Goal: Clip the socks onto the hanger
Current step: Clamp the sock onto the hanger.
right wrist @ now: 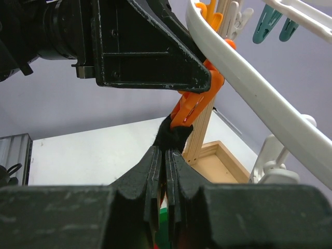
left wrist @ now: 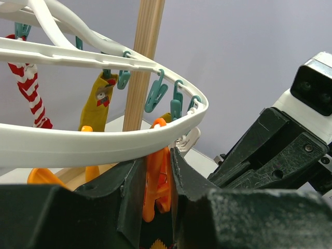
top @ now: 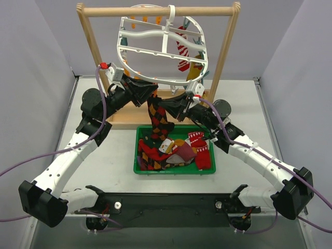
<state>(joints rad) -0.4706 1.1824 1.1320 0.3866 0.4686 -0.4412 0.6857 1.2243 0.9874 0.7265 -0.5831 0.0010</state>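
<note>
The white hanger (top: 122,31) hangs from the wooden bar. A red-white striped sock (top: 182,49) and a yellow sock (top: 196,67) are clipped to its right side. My left gripper (left wrist: 158,166) is under the hanger's near rim (left wrist: 78,145), shut on an orange clip (left wrist: 158,179). A dark sock with orange diamonds (top: 158,119) hangs below that clip. Its black top edge (right wrist: 176,136) sits in the clip's mouth (right wrist: 194,106). My right gripper (right wrist: 166,153) is just under the clip, shut on the sock's edge.
A green bin (top: 136,150) on the table below the grippers holds several more socks (top: 176,153). The wooden rack (top: 155,10) has slanted posts and a flat base tray (top: 124,118). Teal clips (left wrist: 155,96) dangle along the rim. Both arms crowd the hanger's near edge.
</note>
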